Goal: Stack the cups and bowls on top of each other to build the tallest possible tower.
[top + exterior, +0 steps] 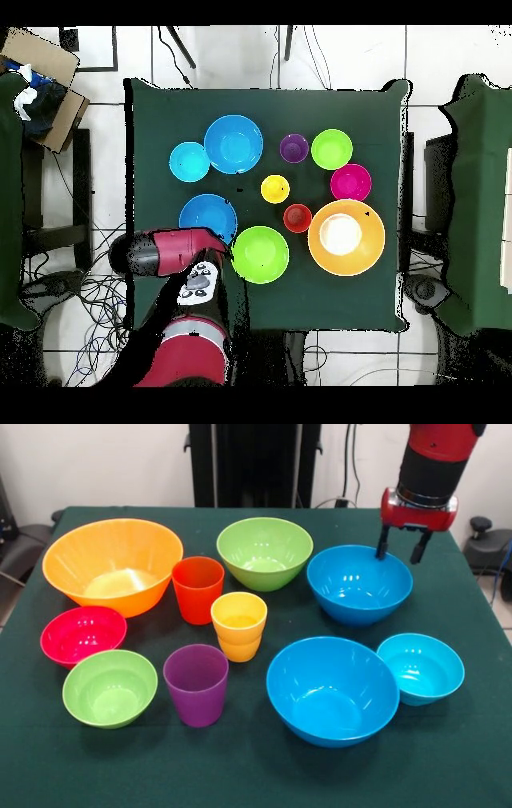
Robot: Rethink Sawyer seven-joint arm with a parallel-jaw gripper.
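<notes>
My gripper (400,546) is open and empty, hanging just above the far rim of a large blue bowl (360,584). A second large blue bowl (332,688) and the small light-blue bowl (420,668) stand nearer the camera. The medium green bowl (264,552) and the huge orange-yellow bowl (112,564) are at the far side. The pink-red bowl (82,634) and the small green bowl (110,686) are at the left. The orange-red cup (198,588), yellow cup (238,624) and purple cup (196,684) stand upright in the middle. No tower shows; every piece stands apart.
The dark green cloth-covered table (240,776) holds everything. In the overhead view the red arm (165,252) reaches over the table's edge beside the blue bowl (208,218). Chairs and a cardboard box (45,85) stand around the table.
</notes>
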